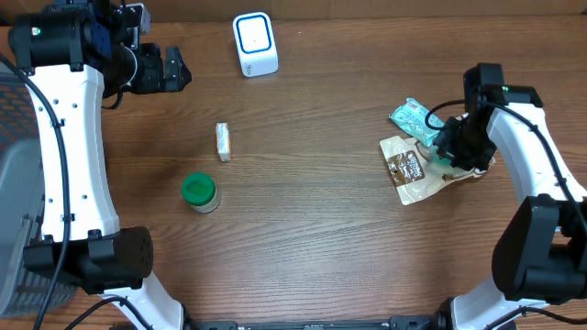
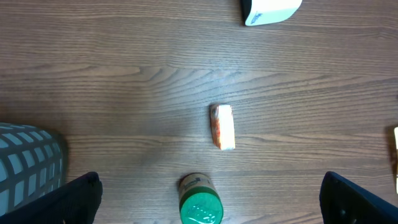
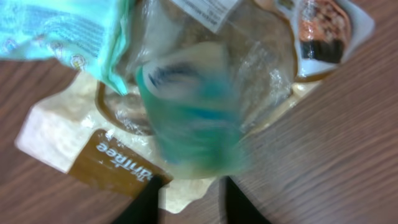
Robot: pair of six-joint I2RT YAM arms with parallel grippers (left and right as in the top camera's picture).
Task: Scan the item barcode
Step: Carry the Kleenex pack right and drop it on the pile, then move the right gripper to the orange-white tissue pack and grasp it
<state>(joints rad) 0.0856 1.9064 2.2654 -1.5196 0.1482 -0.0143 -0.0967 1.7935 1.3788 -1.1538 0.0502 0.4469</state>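
Note:
The white scanner (image 1: 254, 43) with a blue ring stands at the back of the table, and its corner shows in the left wrist view (image 2: 270, 9). My right gripper (image 1: 451, 158) is over a pile of snack packets at the right. Its fingers (image 3: 146, 200) stand only a little apart. Just beyond them lies a blurred clear-and-teal packet (image 3: 193, 118) on top of a cream-and-brown packet (image 3: 93, 155). A mint packet (image 3: 56, 31) sits to the upper left. My left gripper (image 1: 170, 71) hangs wide open at the back left, holding nothing.
A small white-and-orange bar (image 1: 223, 141) lies mid-table, with a green-lidded jar (image 1: 199, 192) in front of it. Both show under the left gripper (image 2: 211, 183). A grey basket (image 1: 14, 183) stands at the left edge.

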